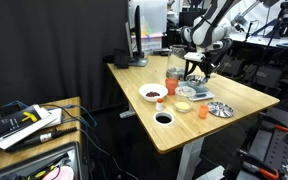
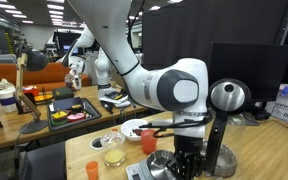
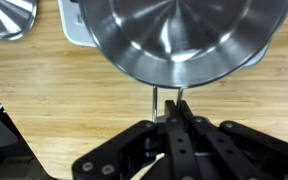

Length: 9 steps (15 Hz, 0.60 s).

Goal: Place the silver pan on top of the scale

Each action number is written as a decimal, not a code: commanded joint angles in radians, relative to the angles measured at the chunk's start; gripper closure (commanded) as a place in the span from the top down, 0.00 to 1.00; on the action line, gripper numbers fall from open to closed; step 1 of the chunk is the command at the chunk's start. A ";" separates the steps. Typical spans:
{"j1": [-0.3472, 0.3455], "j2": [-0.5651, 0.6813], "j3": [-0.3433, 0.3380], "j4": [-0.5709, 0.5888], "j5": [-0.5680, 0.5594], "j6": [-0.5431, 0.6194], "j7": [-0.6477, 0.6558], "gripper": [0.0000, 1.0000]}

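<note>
The claw comes in from the bottom edge of the wrist view, its two thin fingers drawn close together and pinching the thin wire handle of the silver pan. The pan fills the upper middle of that view, its shiny inside facing up and its low wall catching the light. It lies over the scale, whose pale corner shows from under the pan's left side, with another pale strip past its right edge. Whether the pan's base sits on the scale or hangs just above it I cannot tell. In the top left corner lies a flatter silver dish, apart from the pan and beside the scale. Bare wood of the table spreads below.

In an exterior view the arm reaches down over the far middle of the table, and the claw hangs low above its top. A white bowl with something red in it stands nearer the table's middle, a dark bowl near the front edge, and a small orange cup sits between the dark bowl and the flatter silver dish. A taller orange cup stands just beside the white bowl, on the arm's side
</note>
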 commanded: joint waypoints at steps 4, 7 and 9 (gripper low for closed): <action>-0.044 0.022 0.042 0.053 0.037 -0.083 -0.006 0.01; -0.057 0.025 0.050 0.065 0.053 -0.099 -0.014 0.36; -0.063 0.032 0.056 0.078 0.063 -0.113 -0.013 0.50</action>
